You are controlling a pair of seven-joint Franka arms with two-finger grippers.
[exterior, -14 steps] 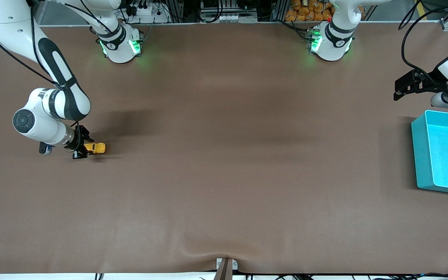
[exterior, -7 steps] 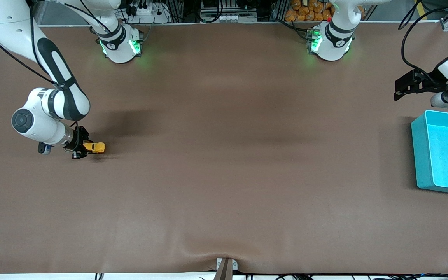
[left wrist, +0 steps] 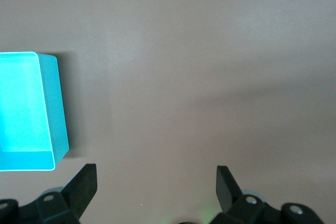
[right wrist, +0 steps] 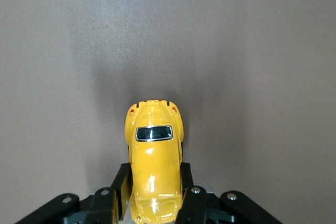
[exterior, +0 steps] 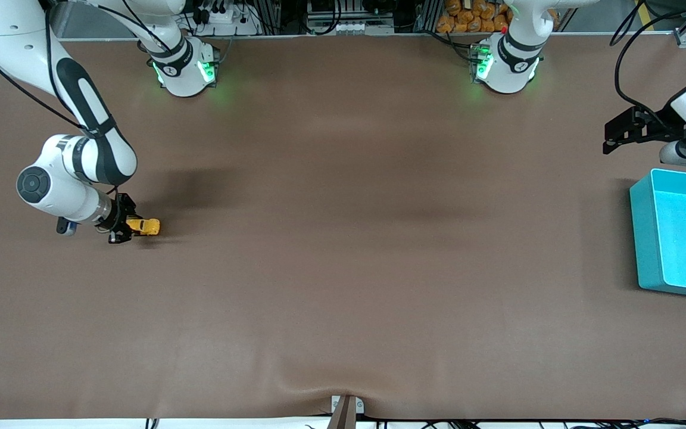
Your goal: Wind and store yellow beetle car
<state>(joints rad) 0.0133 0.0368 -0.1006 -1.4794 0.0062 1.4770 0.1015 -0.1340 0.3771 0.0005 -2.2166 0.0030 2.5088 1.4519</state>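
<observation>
The yellow beetle car (exterior: 145, 226) sits on the brown table near the right arm's end. My right gripper (exterior: 124, 229) is shut on one end of it. In the right wrist view the car (right wrist: 153, 156) lies between the two black fingers (right wrist: 122, 184), which press its sides. My left gripper (exterior: 617, 132) is open and empty, up in the air near the teal bin (exterior: 679, 233) at the left arm's end of the table. The left wrist view shows its fingers (left wrist: 84, 184) spread wide and the bin (left wrist: 50, 114) off to one side.
The brown table cover (exterior: 343, 250) has a small ridge at its edge nearest the front camera. Both arm bases with green lights stand along the table edge farthest from that camera.
My right gripper and the car have shifted very slightly toward the right arm's end of the table. The left arm has not moved.
</observation>
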